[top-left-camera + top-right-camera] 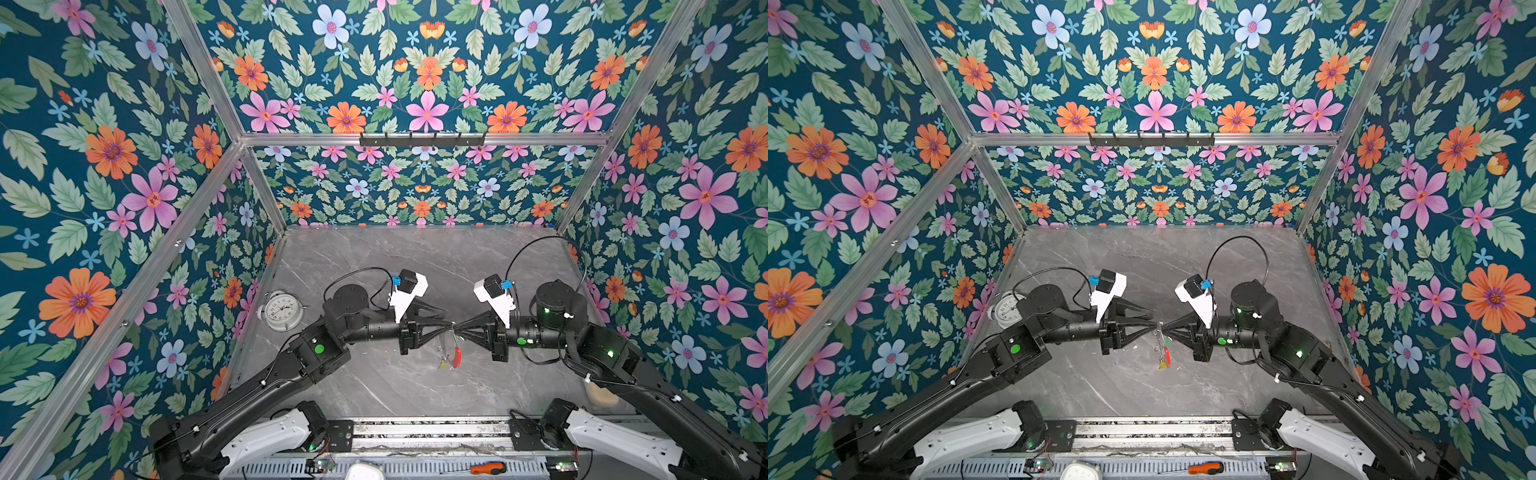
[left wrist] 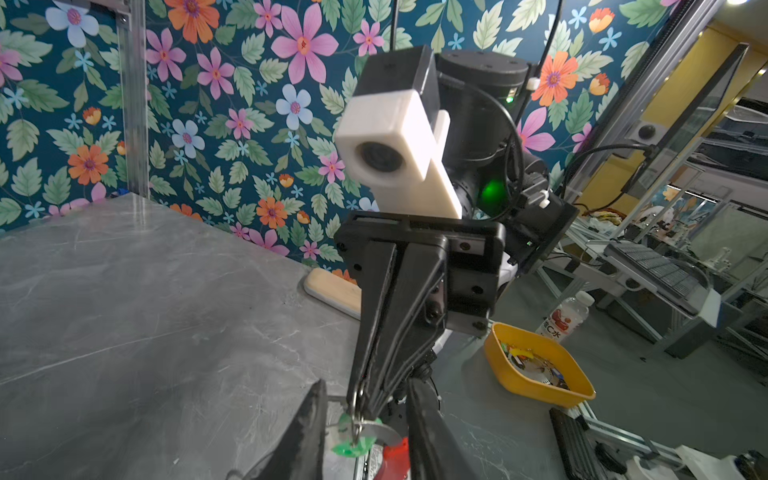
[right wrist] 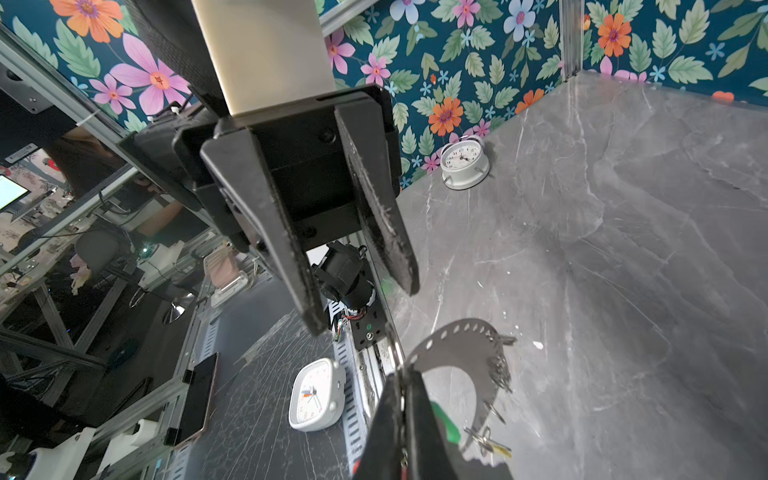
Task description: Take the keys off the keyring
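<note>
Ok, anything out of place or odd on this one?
The white alarm clock lies face up by the left wall, not on its feet. A few white flecks dot the grey table. Nothing else.

black arms, white base links and camera housings, green lights, thin black cables, tapered black grippers.

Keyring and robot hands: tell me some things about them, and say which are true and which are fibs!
1. The right gripper is shut on the keyring. True.
2. The left gripper is shut tight. False: its jaws stand apart.
3. The white clock sits on the table. True.
4. The screwdriver is in a gripper. False: it lies untouched, away from both.
5. The keyring lies flat on the table. False: the right gripper holds it up.
</note>
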{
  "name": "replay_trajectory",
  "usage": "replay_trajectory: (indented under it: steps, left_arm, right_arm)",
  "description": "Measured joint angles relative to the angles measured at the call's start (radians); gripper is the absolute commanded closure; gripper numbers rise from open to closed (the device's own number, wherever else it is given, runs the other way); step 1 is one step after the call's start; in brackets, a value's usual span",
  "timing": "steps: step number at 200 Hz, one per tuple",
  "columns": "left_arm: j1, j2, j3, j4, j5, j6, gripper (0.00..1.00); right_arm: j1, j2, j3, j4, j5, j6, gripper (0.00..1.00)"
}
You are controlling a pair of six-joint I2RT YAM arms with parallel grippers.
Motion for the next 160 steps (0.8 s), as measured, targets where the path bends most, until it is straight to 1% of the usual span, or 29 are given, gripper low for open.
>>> replay_trajectory:
  steps: [18, 54, 85, 113, 135, 151, 160]
  left_arm:
    - [0.000, 0.022, 0.034, -0.056, 0.022, 0.015, 0.77]
    - [0.000, 0.054, 0.070, -0.137, 0.043, 0.038, 0.78]
    - [0.000, 0.074, 0.093, -0.182, 0.051, 0.045, 0.85]
    - [0.000, 0.084, 0.105, -0.193, 0.051, 0.061, 0.93]
    - [0.000, 0.091, 0.109, -0.198, 0.055, 0.063, 0.96]
    - [0.000, 0.097, 0.109, -0.201, 0.058, 0.065, 1.00]
    - [0.000, 0.098, 0.109, -0.202, 0.061, 0.067, 1.00]
  right_arm:
    - [0.000, 0.013, 0.019, -0.035, 0.001, -0.015, 1.00]
    - [0.000, 0.027, 0.042, -0.068, 0.003, -0.035, 1.00]
    - [0.000, 0.045, 0.057, -0.089, 0.004, -0.041, 1.00]
    - [0.000, 0.058, 0.074, -0.103, 0.004, -0.054, 1.00]
    - [0.000, 0.063, 0.079, -0.112, 0.014, -0.061, 1.00]
    - [0.000, 0.066, 0.081, -0.122, 0.021, -0.061, 1.00]
    - [0.000, 0.066, 0.082, -0.129, 0.022, -0.061, 1.00]
